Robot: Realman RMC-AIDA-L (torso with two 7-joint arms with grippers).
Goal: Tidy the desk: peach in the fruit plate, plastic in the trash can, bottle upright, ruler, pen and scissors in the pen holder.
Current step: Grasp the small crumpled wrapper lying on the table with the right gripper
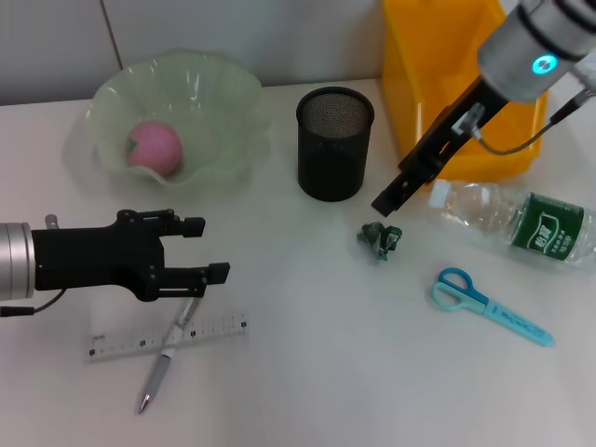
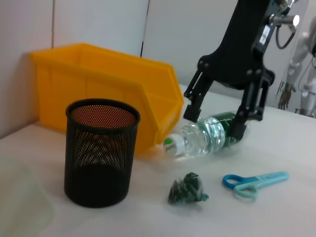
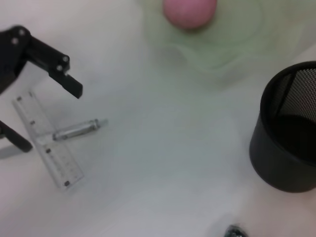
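The pink peach (image 1: 154,147) lies in the pale green fruit plate (image 1: 223,102). A crumpled green plastic wad (image 1: 380,239) sits before the black mesh pen holder (image 1: 335,144). The clear bottle (image 1: 517,222) lies on its side by the yellow trash can (image 1: 447,84). Blue scissors (image 1: 489,305) lie near the front right. The ruler (image 1: 168,338) and the pen (image 1: 168,358) are crossed at the front left. My left gripper (image 1: 207,249) is open just above them. My right gripper (image 2: 215,123) hangs open over the bottle's (image 2: 207,138) cap end, near the plastic (image 2: 187,190).
A white wall rises behind the table. The plate, the pen holder (image 2: 101,150) and the trash can (image 2: 98,84) stand in a row along the back. Bare tabletop lies between the ruler and the scissors (image 2: 254,181).
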